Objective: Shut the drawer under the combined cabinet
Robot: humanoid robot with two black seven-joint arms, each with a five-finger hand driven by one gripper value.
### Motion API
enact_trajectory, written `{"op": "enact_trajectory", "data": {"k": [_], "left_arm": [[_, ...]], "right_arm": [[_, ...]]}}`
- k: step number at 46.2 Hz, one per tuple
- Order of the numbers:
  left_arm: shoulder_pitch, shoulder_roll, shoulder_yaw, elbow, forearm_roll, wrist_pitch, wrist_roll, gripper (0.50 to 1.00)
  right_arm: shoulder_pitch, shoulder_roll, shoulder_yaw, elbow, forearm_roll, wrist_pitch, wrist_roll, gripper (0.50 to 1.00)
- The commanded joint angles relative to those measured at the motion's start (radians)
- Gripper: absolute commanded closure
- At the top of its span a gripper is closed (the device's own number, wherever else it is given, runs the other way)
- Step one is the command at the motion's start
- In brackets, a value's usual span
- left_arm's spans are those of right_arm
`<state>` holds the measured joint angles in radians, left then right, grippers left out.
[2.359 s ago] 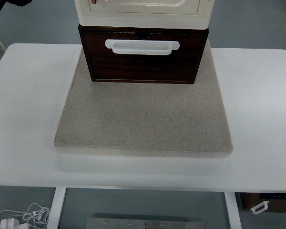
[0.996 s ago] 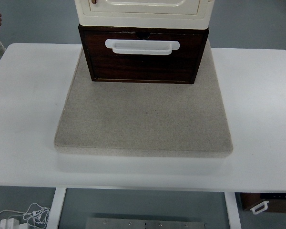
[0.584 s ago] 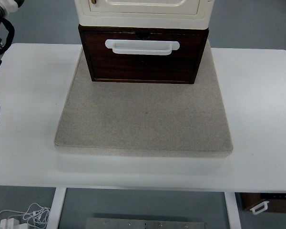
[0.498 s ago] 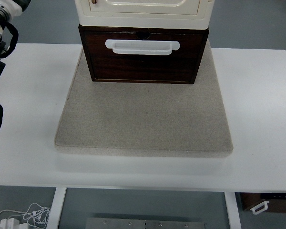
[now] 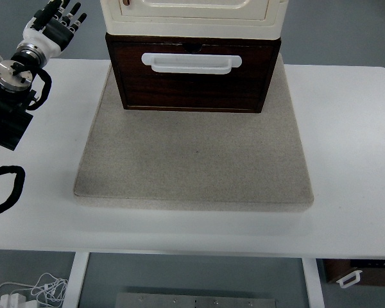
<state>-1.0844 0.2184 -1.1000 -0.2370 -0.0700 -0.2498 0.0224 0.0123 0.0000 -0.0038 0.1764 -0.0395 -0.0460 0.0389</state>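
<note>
Approach step: left hand [image 5: 56, 22] at far left, fingers extended, holding nothing. Dark drawer [image 5: 192, 77] sits flush; next, reach its front and push inward.

no text, label, brand, number or sign could be read anywhere in the top view.
</note>
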Motion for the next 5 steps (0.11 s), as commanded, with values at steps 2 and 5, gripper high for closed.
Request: {"op": "enact_trajectory", "data": {"k": [2,5], "left_arm": [[0.018,-0.007,-0.001,0.001,-0.002,-0.02,-0.006,0.5],[0.031,-0.008,-0.001,0.001,-0.002,-0.022,-0.013,0.5]], "right_arm": [[-0.002,0.0,0.002,0.0,0.003,0.0,0.001,0.548],[-0.002,0.0,0.004,0.0,0.003,0.0,0.001,0.548]]}}
